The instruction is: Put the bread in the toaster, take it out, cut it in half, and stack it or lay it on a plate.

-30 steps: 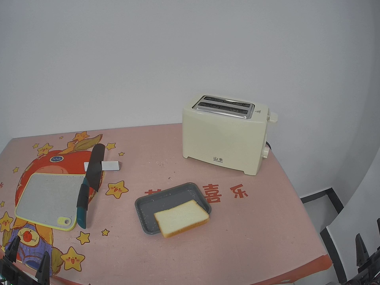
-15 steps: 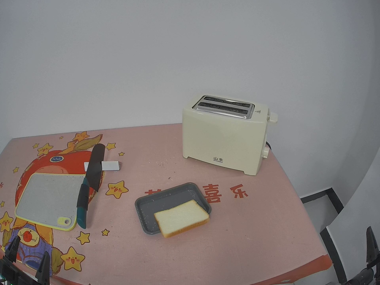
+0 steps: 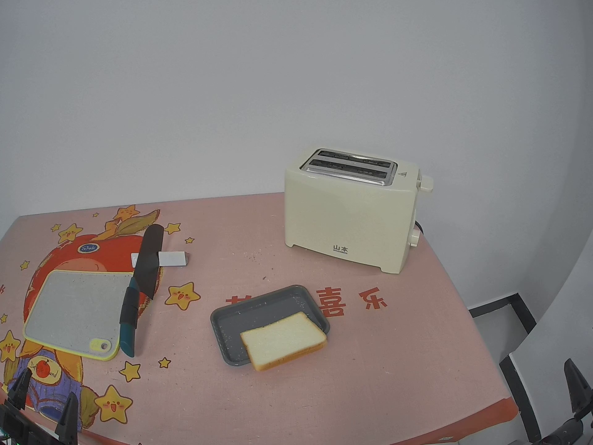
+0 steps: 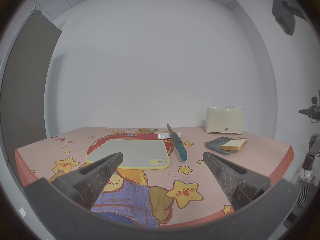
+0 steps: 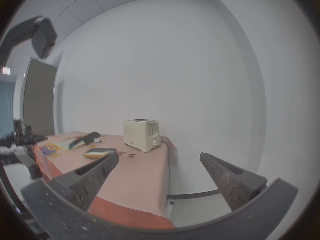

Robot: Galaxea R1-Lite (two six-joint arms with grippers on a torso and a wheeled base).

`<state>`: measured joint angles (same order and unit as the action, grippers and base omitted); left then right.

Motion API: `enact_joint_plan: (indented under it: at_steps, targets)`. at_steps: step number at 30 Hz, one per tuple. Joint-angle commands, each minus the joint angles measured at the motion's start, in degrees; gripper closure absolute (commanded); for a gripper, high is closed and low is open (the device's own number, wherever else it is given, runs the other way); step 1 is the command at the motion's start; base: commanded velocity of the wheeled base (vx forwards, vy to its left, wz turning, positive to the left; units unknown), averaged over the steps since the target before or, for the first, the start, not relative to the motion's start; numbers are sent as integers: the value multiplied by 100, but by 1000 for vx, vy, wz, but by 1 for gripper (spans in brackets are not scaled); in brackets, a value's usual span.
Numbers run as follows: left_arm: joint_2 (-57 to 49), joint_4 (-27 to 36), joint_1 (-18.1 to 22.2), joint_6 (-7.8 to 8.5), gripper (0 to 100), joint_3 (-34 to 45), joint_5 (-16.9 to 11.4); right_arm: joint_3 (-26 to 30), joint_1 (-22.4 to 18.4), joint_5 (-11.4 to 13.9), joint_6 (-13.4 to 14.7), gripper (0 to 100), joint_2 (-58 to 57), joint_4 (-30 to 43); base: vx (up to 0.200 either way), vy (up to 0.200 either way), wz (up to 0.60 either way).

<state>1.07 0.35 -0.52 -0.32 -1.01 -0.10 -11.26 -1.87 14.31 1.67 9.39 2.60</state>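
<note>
Step one isn't begun imo: the bread (image 3: 283,340), a pale untoasted slice, lies flat over the rim of the grey tray (image 3: 247,313) in front of the toaster (image 3: 349,214). Both arms' jaws are wide apart and empty, well short of the toaster. Next is reaching in to pinch an edge.

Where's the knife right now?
In the head view, the knife lies on the left of the table, along the right edge of the cutting board, handle toward the robot; the tray with the bread is farther right.
</note>
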Motion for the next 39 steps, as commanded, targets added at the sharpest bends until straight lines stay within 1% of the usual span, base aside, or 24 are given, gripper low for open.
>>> enact_joint_plan:
  at_steps: [1, 2, 3, 4, 6, 7, 8, 9, 10, 12, 13, 14, 15, 17, 18, 20, 22, 23, 24, 25, 26, 29, 36, 39]
  targets:
    - [7, 0, 0, -3, 0, 84, 1, -517, 283, 485, 861, 0, 995, 4, 0, 0, 0]
    - [7, 0, 0, -3, 0, 84, 1, -570, 310, 555, 984, 0, 1083, 4, 0, 0, 0]
    - [7, 0, 0, -3, 0, 92, 1, -728, 380, 731, 1397, 0, 1426, 4, 0, 0, 0]
    - [7, 0, 0, -3, 0, 84, 1, -834, 415, 828, 1652, 0, 1654, -5, 0, 0, 0]
    - [7, 0, 0, -3, 0, 84, 1, -1001, 477, 951, 2021, 0, 1988, -14, 0, 0, 0]
    - [7, 0, 0, -3, 0, 92, 1, -1036, 503, 986, 2083, 0, 2050, -5, 0, 0, 0]
    - [7, 0, 0, -3, 0, 84, 1, -1124, 617, 1082, 2268, 0, 2261, -5, 0, 0, 0]
    - [7, 0, 0, -3, 0, 84, 1, -1159, 705, 1135, 2373, 0, 2375, 4, 0, 0, 0]
    - [7, 0, 0, -3, 0, 92, 1, -1168, 714, 1144, 2399, 0, 2392, 4, 0, 0, 0]
    - [7, 0, 0, -3, 0, 84, 1, -1291, 1206, 1285, 2900, 0, 2718, -5, 0, 0, 0]
    - [7, 0, 0, -3, 0, 84, 1, -1326, 1382, 1329, 3059, 0, 2797, -14, 0, 0, 0]
    - [7, 0, 0, -3, 0, 84, 1, -1396, 1619, 1364, 3296, 0, 2893, -14, 0, 0, 0]
    - [7, 0, 0, -3, 0, 84, 1, -1466, 1848, 1364, 3507, 0, 2981, -5, 0, 0, 0]
    - [7, 0, 0, -3, 0, 84, 1, -1607, 2401, 1346, 4043, 0, 3183, -5, 0, 0, 0]
    - [7, 0, 0, -3, 0, 84, 1, -1677, 2612, 1346, 4228, 0, 3262, -22, 0, 0, 0]
    - [7, 0, 0, -3, 0, 84, 1, -1818, 2920, 1373, 4430, 0, 3438, -40, 0, 0, 0]
    - [7, 0, 0, -3, 0, 92, 1, -1906, 3096, 1355, 4482, 0, 3596, -40, 0, 0, 0]
    - [7, 0, 0, -3, 0, 84, 1, -1994, 3289, 1329, 4447, 0, 3807, -75, 0, 0, 0]
    - [7, 0, 0, -3, 0, 84, 1, -2073, 3368, 1320, 4412, 0, 3948, -110, 0, 0, 0]
    - [7, 0, 0, -3, 0, 84, 1, -2117, 3386, 1320, 4395, 0, 4010, -128, 0, 0, 0]
    - [7, 0, 0, -3, 0, 84, 1, -2319, 3377, 1311, 4342, 0, 4247, -260, 0, 0, 0]
    - [7, 0, 0, -3, 0, 84, 1, -2521, 3395, 1373, 4368, 0, 4475, -418, 0, 0, 0]
    - [7, 0, 0, -3, 0, 84, 1, -2433, 3737, 1346, 4324, 0, 4686, -884, 0, 0, 0]
    - [7, 0, 0, -3, 0, 84, 1, -2187, 3711, 1346, 4342, 0, 4809, -1631, 0, 0, 0]
